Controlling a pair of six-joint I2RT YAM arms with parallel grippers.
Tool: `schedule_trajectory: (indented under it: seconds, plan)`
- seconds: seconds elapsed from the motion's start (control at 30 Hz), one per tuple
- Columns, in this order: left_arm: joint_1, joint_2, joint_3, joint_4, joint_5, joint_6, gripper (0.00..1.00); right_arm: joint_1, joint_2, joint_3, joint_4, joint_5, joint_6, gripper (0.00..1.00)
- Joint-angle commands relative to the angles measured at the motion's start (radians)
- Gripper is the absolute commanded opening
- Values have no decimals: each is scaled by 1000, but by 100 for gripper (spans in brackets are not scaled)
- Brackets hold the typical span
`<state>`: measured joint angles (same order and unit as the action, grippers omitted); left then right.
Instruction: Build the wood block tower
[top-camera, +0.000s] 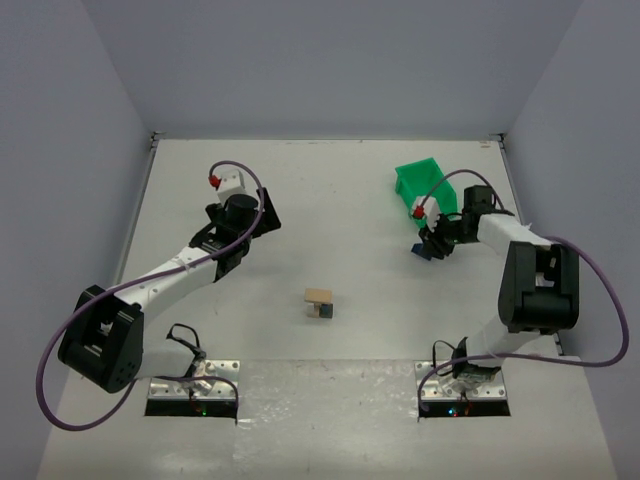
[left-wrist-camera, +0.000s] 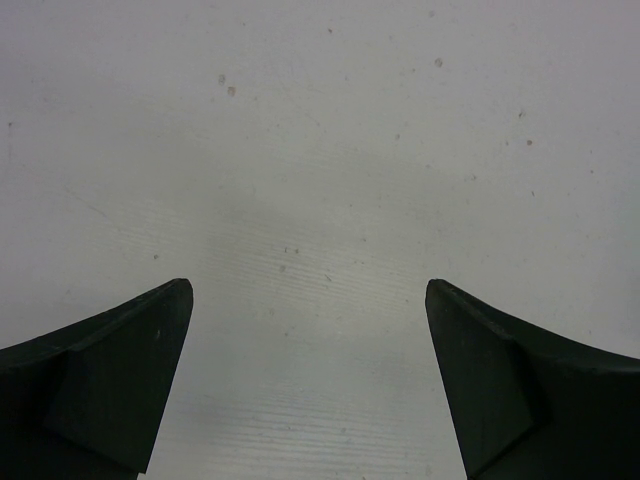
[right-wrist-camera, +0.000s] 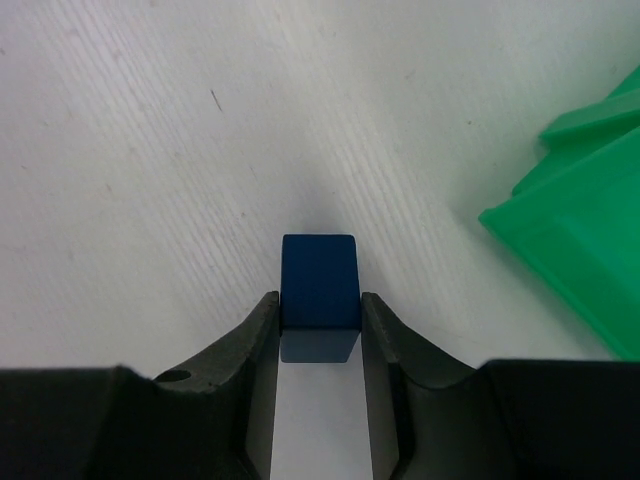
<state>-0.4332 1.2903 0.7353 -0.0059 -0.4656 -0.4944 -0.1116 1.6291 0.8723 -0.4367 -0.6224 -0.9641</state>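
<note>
While the right end effector (right-wrist-camera: 319, 318) pinches the blue block (right-wrist-camera: 319, 275) beside the bin (right-wrist-camera: 580, 240), apparently resting on the desk (right-wrist-camera: 150, 150), the left end effector (left-wrist-camera: 310, 300) hangs spread. Pick-up is in hand. Next, lift the block and carry it to the tower (top-camera: 320, 303) at desk centre.

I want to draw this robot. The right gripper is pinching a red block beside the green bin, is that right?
Not quite: only the colour is wrong. The block pinched by the right gripper is dark blue, not red. It does sit beside the green bin, apart from it. The right wrist view shows this.
</note>
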Motion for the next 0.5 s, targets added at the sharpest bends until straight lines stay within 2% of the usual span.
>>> schedule_trajectory:
  seconds: [0.0,0.17,0.27,0.37,0.47]
  plan:
    - [-6,-14,42,9,-36,-33,100,89,-180,67,-6,-150,124,14]
    - [-18,-55,42,9,-60,-43,100,268,-248,175,44,-90,274,12]
    - [-36,-114,28,21,-105,-61,100,358,-190,397,16,-66,438,13]
    - [-58,-173,4,41,-168,-69,100,447,-105,591,-41,28,553,13]
    - [-63,-240,-15,43,-220,-70,100,558,-25,739,-134,147,593,14]
